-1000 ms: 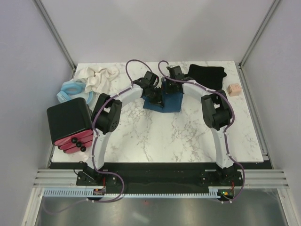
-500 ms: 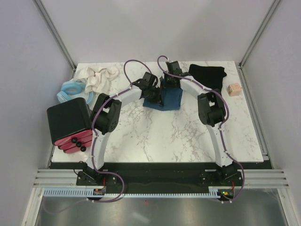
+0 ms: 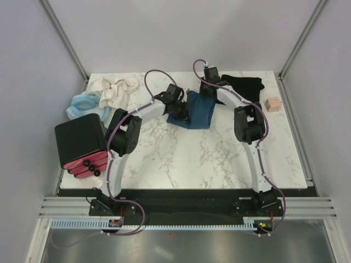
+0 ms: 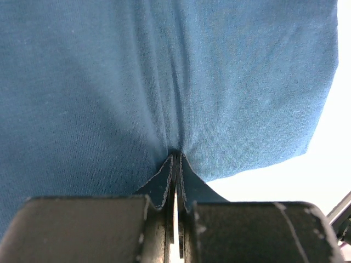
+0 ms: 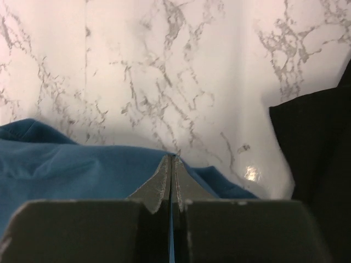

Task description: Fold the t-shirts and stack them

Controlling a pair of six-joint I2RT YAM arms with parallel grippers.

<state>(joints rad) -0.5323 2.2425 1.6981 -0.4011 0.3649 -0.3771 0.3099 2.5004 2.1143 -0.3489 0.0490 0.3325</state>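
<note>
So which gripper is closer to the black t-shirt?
Right. The right gripper pinches the teal t-shirt beside the black t-shirt; the left gripper holds its other side, farther off.

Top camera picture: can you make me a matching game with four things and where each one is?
Things:
1 blue shirt
2 black shirt
3 little tan block
4 black box

Places:
A at the left edge of the table
B lying at the far right of the table
C pinched by the left gripper and right gripper
D just right of the black shirt

Pairs: 1-C, 2-B, 3-D, 4-A
</note>
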